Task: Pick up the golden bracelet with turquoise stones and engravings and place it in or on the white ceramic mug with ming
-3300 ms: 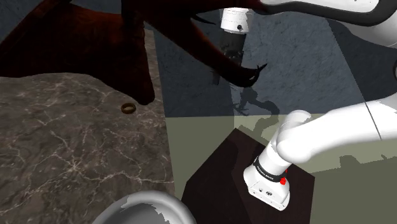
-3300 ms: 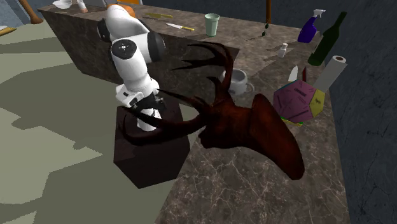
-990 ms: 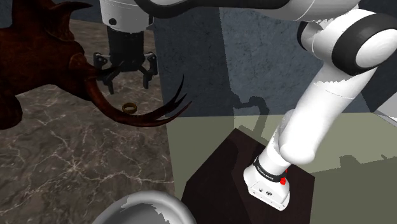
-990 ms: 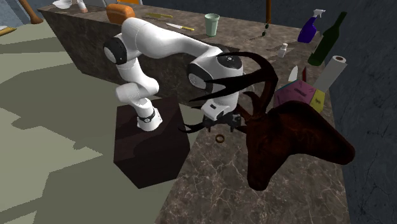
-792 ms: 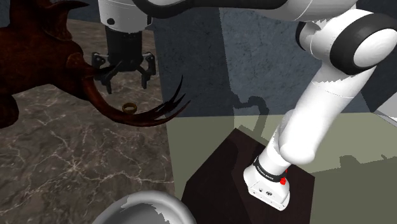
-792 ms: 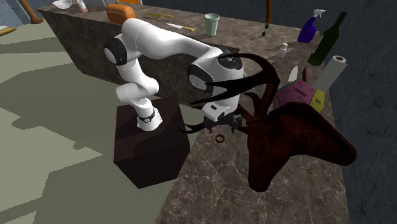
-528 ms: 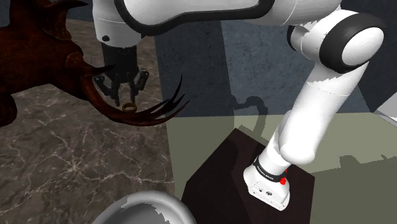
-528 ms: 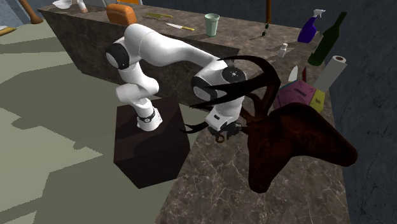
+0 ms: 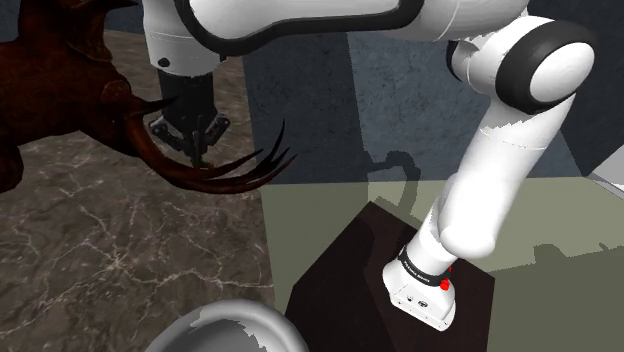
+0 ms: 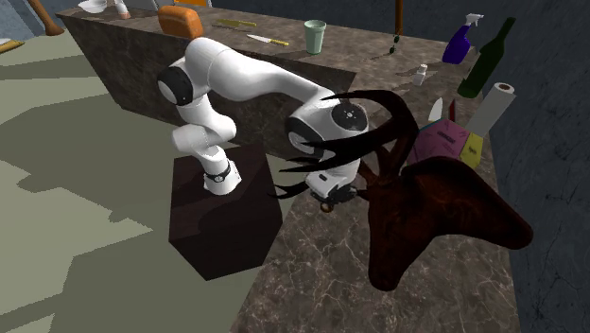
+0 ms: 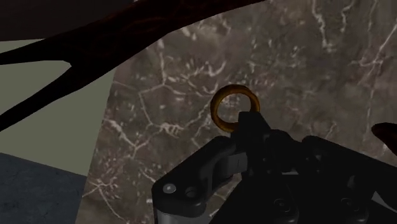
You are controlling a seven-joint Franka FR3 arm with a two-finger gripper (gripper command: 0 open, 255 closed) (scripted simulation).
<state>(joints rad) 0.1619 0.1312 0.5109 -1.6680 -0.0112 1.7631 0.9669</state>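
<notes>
A small golden bracelet [image 11: 235, 89] lies flat on the dark marble counter [image 11: 305, 57]. My black gripper [image 11: 247, 119] has its fingers together on the near side of the ring's band. In the shoulder view the gripper [image 9: 197, 158] points straight down at the counter [image 9: 100, 250], just behind a curved antler [image 9: 225, 182] that hides the bracelet. In the second exterior view the gripper [image 10: 331, 201] sits low at the counter's edge beside the dark red antlered head [image 10: 444, 218].
The antlered head [image 9: 50, 80] looms close to the arm, its tines reaching past the gripper. The dark stand [image 10: 217, 227] is beside the counter. At the back stand a green cup [image 10: 315, 36], a purple spray bottle [image 10: 459, 43], a dark bottle [image 10: 487, 59] and a paper roll [image 10: 492, 104].
The gripper came down from above the bracelet to the counter and its fingers went from wide apart to shut on the ring's band.
</notes>
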